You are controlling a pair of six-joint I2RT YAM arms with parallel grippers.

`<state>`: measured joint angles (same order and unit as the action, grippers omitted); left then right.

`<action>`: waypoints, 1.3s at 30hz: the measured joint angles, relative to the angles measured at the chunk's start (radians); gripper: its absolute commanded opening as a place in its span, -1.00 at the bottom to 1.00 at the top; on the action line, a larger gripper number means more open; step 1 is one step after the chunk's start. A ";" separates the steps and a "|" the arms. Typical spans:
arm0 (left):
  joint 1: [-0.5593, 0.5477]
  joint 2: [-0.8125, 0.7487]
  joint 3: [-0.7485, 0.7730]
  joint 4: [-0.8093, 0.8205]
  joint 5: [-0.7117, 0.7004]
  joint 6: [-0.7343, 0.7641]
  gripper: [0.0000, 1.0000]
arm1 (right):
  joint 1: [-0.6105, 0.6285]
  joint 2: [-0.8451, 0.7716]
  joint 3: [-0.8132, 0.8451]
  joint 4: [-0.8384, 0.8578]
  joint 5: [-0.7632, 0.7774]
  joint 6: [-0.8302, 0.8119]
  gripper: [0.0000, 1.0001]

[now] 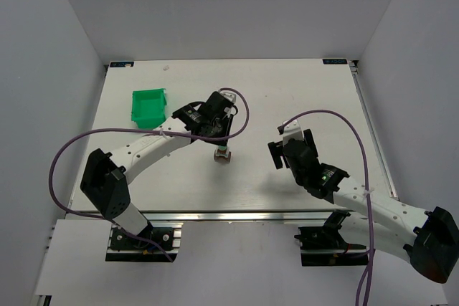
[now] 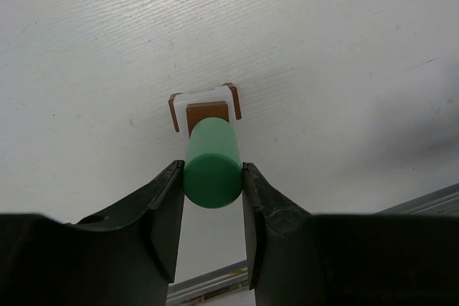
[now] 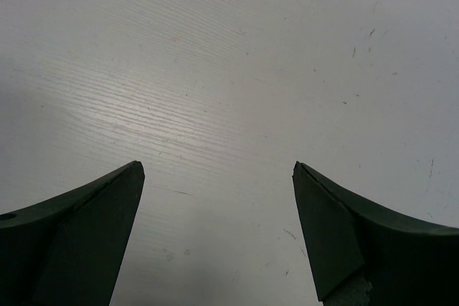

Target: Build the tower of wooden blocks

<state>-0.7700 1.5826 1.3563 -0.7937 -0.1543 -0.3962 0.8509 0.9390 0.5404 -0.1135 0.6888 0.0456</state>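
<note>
Nearest the arm bases, the right end effector (image 3: 219, 170) is held fully spread over bare counter (image 3: 215, 69), with nothing between its jaws. The left end effector (image 2: 212, 170) is closed partway on a green cylinder (image 2: 211, 159), which is gripped by its sides and kept upright.

Directly beneath it, near the middle of the counter, the wood block tower (image 2: 206, 109) is found: a brown base, a white piece and a smaller brown block on top. Whether the cylinder rests on that block cannot be told.

For a good placement, the cylinder should be centred over the top block and lowered straight. The jaws should then be parted slowly and evenly and lifted vertically, so that the stack is not nudged.

Farther off, a green plastic bin (image 1: 149, 105) is seen. No brand or writing can be read; the small blue tags (image 1: 120, 64) at the far corners are too small to be made out.
</note>
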 measured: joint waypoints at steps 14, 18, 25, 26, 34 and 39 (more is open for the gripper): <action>-0.005 0.021 -0.005 0.008 -0.010 0.007 -0.89 | 0.000 0.005 0.000 -0.002 -0.001 0.000 0.79; -0.005 0.029 -0.005 0.008 -0.010 0.007 -0.88 | 0.000 0.005 0.000 -0.005 -0.001 0.000 0.79; -0.006 0.030 -0.005 0.008 -0.011 0.009 -0.86 | 0.000 0.005 0.000 -0.005 -0.004 0.000 0.79; -0.006 0.031 -0.005 0.008 -0.011 0.011 -0.85 | 0.000 0.005 0.000 -0.005 -0.004 0.000 0.79; -0.006 0.033 -0.005 0.008 -0.013 0.014 -0.81 | 0.000 0.010 0.000 -0.006 -0.005 0.000 0.79; -0.008 0.033 -0.005 0.008 -0.014 0.015 -0.80 | 0.000 0.018 0.000 -0.012 -0.012 0.000 0.79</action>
<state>-0.7776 1.6157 1.3510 -0.7856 -0.1684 -0.3813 0.8509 0.9569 0.5404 -0.1253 0.6769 0.0452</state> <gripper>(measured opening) 0.442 0.895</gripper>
